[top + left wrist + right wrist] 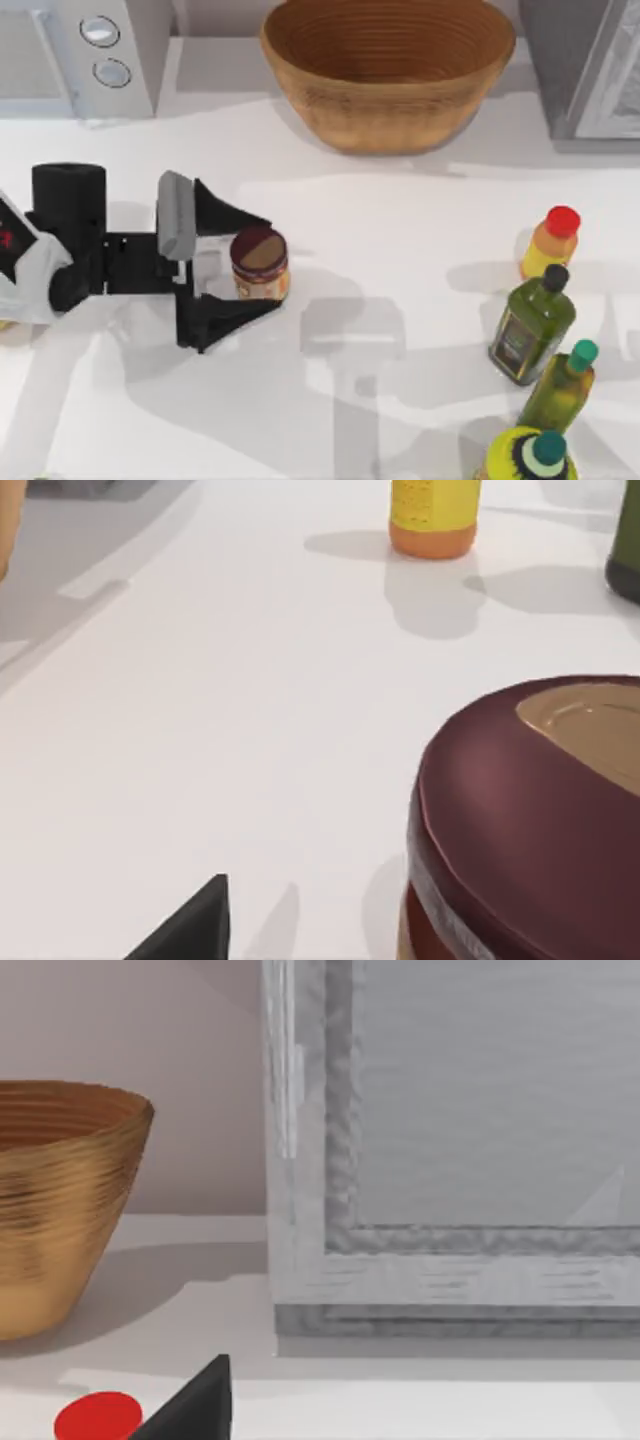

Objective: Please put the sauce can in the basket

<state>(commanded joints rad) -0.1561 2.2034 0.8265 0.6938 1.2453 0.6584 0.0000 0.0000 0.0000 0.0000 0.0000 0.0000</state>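
The sauce can (260,262), dark maroon with a shiny brown top, stands upright on the white table left of centre. My left gripper (274,262) is open and straddles the can, one black finger on each side. In the left wrist view the can (530,820) looms close, and one fingertip (190,930) stands apart from it with a strip of table between. The wicker basket (388,75) sits at the back centre, beyond the can and a little to its right. The right wrist view shows the basket (50,1200) and one black fingertip (195,1405) of my right gripper.
A yellow bottle with a red cap (552,243) and three green and yellow bottles (532,320) cluster at the right front. A white appliance with knobs (90,50) stands at the back left. A grey appliance (585,65) stands at the back right, beside the basket.
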